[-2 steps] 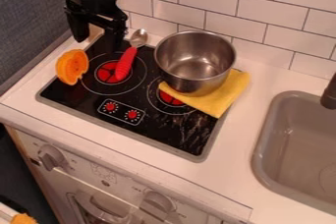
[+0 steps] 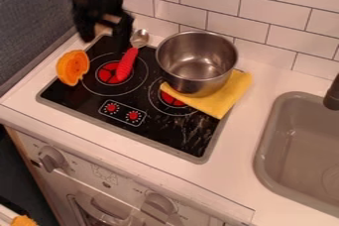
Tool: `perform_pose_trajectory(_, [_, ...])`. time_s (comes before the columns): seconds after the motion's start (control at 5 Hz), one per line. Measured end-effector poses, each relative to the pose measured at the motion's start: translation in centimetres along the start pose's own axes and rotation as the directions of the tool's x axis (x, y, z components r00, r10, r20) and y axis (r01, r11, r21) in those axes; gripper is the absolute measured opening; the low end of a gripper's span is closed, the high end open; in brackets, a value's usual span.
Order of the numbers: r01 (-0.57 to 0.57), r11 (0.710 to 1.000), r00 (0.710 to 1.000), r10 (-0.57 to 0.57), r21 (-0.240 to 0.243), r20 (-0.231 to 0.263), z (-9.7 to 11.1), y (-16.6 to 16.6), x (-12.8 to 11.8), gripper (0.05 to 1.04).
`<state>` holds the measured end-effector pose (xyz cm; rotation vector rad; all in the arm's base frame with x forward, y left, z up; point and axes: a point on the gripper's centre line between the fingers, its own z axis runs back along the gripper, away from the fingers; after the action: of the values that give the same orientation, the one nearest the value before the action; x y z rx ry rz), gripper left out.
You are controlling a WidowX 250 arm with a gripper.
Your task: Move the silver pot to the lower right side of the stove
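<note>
The gripper (image 2: 103, 32) hangs over the stove's back left corner, its two fingers apart and nothing between them. To its right, the silver pot (image 2: 196, 64) stands upright at the back right of the black stove (image 2: 155, 133), apart from the gripper. Part of the pot's base rests on a yellow cloth (image 2: 222, 101), which covers some of the right burner.
A red-handled spoon (image 2: 126, 65) lies across the left burner, close to the gripper. An orange half-round piece (image 2: 73, 67) is at the stove's left edge. The sink (image 2: 301, 145) lies right of the counter, below a tiled wall.
The gripper has shifted slightly to the right. The pot, cloth, spoon and orange piece have stayed where they were.
</note>
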<state>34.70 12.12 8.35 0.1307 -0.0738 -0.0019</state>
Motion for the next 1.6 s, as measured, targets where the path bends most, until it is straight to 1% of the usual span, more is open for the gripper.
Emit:
perform_pose_trajectory(0.2, [0.044, 0.999, 0.999, -0.043, -0.025, 0.015, 0.8, -2.3, 2.5, 1.0])
perform_pose_trajectory(0.4, [0.096, 0.992, 0.995, -0.096, -0.079, 0.001, -0.7, -4.8, 3.9, 1.0])
perform_pose_trajectory(0.6, [0.134, 0.983, 0.987, -0.144, -0.129, -0.076, -4.2, -7.1, 4.2, 0.943])
perform_pose_trajectory(0.8, [0.132, 0.98, 0.981, -0.15, -0.152, -0.119, -6.0, -7.6, 3.7, 0.762])
perform_pose_trajectory(1.0, [0.1, 0.978, 0.985, -0.123, -0.186, -0.12, -6.0, -6.7, 3.3, 0.428])
perform_pose_trajectory(1.2, [0.095, 0.975, 0.993, -0.106, -0.2, -0.043, -3.1, -6.0, 3.2, 0.195])
perform_pose_trajectory(1.4, [0.124, 0.971, 0.992, -0.123, -0.207, 0.016, -0.5, -6.0, 2.4, 0.09])
perform_pose_trajectory(1.6, [0.172, 0.966, 0.981, -0.151, -0.195, 0.121, 3.8, -6.0, 0.5, 0.074])
